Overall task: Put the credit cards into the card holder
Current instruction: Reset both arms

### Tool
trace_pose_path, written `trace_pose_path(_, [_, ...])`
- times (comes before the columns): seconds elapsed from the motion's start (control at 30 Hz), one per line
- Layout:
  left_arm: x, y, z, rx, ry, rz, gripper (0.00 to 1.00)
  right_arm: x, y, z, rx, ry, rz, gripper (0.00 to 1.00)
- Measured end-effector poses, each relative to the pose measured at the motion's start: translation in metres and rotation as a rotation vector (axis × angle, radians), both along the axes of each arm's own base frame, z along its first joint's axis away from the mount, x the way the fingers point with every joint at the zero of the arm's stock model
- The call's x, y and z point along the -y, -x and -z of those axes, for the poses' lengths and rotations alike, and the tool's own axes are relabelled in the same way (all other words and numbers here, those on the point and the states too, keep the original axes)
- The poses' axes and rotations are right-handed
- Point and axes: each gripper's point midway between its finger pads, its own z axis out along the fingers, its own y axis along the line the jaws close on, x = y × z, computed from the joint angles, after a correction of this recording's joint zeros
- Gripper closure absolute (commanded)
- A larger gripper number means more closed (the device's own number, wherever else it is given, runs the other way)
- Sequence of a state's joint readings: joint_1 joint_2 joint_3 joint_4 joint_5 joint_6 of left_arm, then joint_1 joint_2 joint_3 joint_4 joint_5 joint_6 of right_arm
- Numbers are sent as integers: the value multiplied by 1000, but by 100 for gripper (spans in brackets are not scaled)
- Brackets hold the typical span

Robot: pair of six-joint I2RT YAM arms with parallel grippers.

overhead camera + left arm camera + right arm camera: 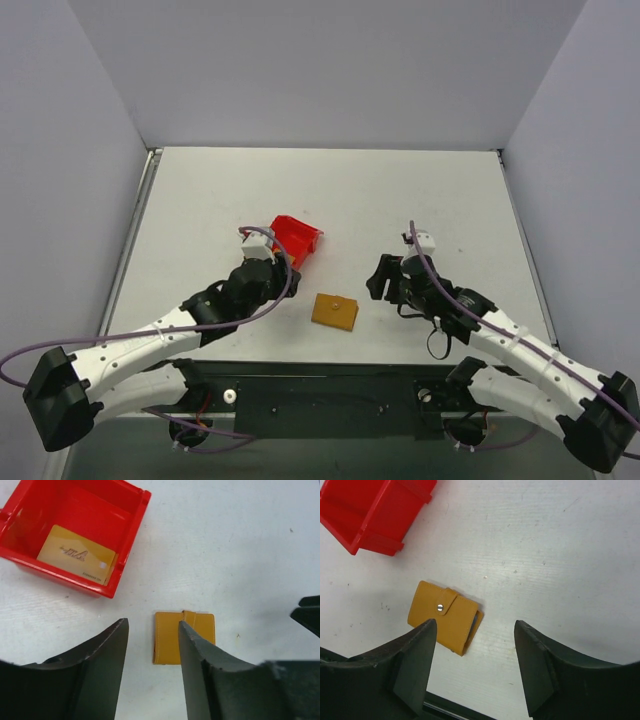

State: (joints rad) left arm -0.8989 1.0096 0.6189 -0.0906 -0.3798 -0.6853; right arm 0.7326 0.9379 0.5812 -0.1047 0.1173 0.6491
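The card holder [335, 311] lies folded shut on the table between the two arms, orange-tan, its snap tab fastened [442, 617]. A golden credit card [77, 556] lies flat inside the red bin [131, 535]. My left gripper [152, 622] hangs open above the table, nothing between its fingers. Its right finger [197, 655] covers part of the card holder [167, 639]. My right gripper [475, 623] is open wide and empty, with the holder just ahead of its left finger [417, 650]. In the top view the left gripper [262, 268] is beside the bin and the right gripper [385, 275] is right of the holder.
The red bin [297, 238] stands behind and left of the holder, turned at an angle in the top view. The table's near edge, with a dark rail [330, 375], runs just below the holder. Grey walls close in the table on three sides.
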Motion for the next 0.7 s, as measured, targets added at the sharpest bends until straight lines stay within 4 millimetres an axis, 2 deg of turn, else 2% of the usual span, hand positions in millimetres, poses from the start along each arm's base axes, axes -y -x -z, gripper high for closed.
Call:
trace_pose_path(0.03, [-5,0,1,-5,-8,-18,23,3,1,-7,22,-6,2,35])
trace_pose_path(0.07, [-10,1,2,-10,-17,-33,20,6,2,-13,40,-8,3,32])
trace_pose_path(0.1, [-14,1,3,-14,-28,-45,20,9,2,-17,51,-3,7,31])
trace_pose_path(0.2, [-24,2,8,-34,-39,-81,18,19,3,-20,57,32,31,16])
trace_pose_path(0.3, [-31,3,14,-55,-63,-101,15,29,3,-16,46,85,58,12])
trace_pose_path(0.5, [-39,5,23,-81,-94,-130,13,44,7,-10,31,141,96,11])
trace_pose_path(0.7, [-42,6,25,-87,-102,-140,12,47,8,-11,33,146,108,11])
